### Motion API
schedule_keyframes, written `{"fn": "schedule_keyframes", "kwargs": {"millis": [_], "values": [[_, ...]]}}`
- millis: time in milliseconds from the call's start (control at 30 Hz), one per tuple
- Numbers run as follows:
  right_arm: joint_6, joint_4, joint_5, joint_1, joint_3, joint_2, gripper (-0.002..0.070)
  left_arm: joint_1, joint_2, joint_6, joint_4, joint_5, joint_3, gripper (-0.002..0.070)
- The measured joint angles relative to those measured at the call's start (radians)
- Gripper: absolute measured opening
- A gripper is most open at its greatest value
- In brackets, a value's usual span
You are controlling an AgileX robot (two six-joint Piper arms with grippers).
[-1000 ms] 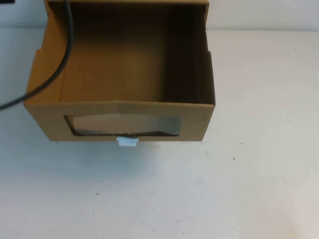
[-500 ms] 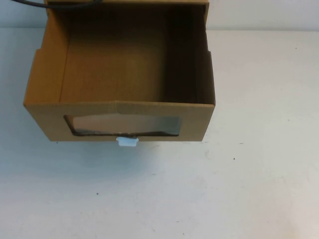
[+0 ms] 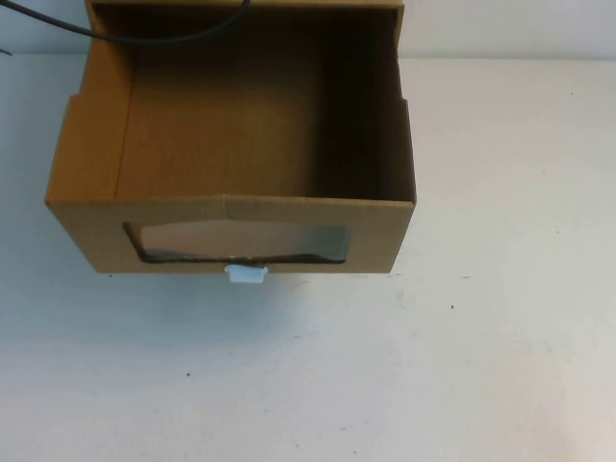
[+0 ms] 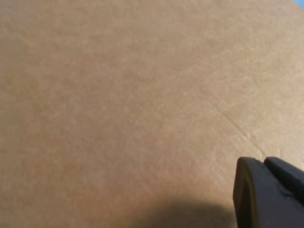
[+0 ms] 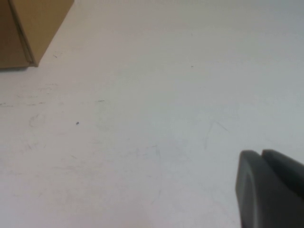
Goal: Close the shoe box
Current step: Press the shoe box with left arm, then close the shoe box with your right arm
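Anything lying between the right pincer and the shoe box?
No. In the right wrist view, only bare white table lies between the right pincer and the shoe box corner. The left pincer is right up against cardboard.

Shoe box [image 3: 231, 207] rear cut off; both end effectors [image 4: 268, 194] [image 5: 270, 190] mostly out of frame.

left gripper [image 4: 266, 197]: close against a cardboard face of the shoe box [image 3: 231, 192], no gap on that side | right gripper [image 5: 270, 190]: bare white table [image 5: 156, 95] ahead, box corner well off | box drawer open on top | black cable [image 3: 144, 34] crosses its far edge (only obstruction overhead)
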Motion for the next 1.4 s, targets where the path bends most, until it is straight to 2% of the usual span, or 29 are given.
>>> {"fn": "schedule_keyframes", "kwargs": {"millis": [100, 333, 533, 600, 733, 867, 1000, 1267, 1400], "values": [[0.0, 0.08, -0.052, 0.0, 0.0, 0.0, -0.0013, 0.0, 0.007, 0.009, -0.002, 0.0, 0.0, -0.0002], [0.0, 0.458, -0.228, 0.0, 0.0, 0.0, -0.0013, 0.0, 0.012, 0.009, -0.007, 0.002, -0.002, -0.0002], [0.0, 0.648, -0.308, 0.0, 0.0, 0.0, -0.0013, 0.0, 0.012, 0.009, -0.007, 0.004, -0.002, -0.0002], [0.0, 0.689, -0.259, 0.0, -0.013, 0.0, -0.0013, 0.0, 0.012, 0.009, -0.007, 0.004, -0.002, -0.0002], [-0.009, 0.687, -0.036, -0.002, -0.149, 0.031, -0.0013, 0.0, 0.012, 0.009, -0.007, 0.004, -0.002, -0.0002], [-0.06, 0.624, 0.262, -0.002, -0.347, 0.18, -0.0013, 0.0, 0.012, 0.009, -0.007, 0.008, -0.002, -0.0002], [-0.138, 0.575, 0.473, -0.002, -0.509, 0.364, -0.0013, 0.0, 0.012, 0.009, -0.009, 0.012, -0.002, -0.0002], [-0.319, 0.583, 0.654, 0.001, -0.744, 0.699, -0.0011, 0.0, 0.012, 0.009, -0.01, 0.012, -0.002, -0.0002], [-0.336, 0.583, 0.668, 0.073, -0.862, 0.839, -0.0011, 0.0, 0.012, 0.009, -0.011, 0.014, -0.002, -0.0002]]}}
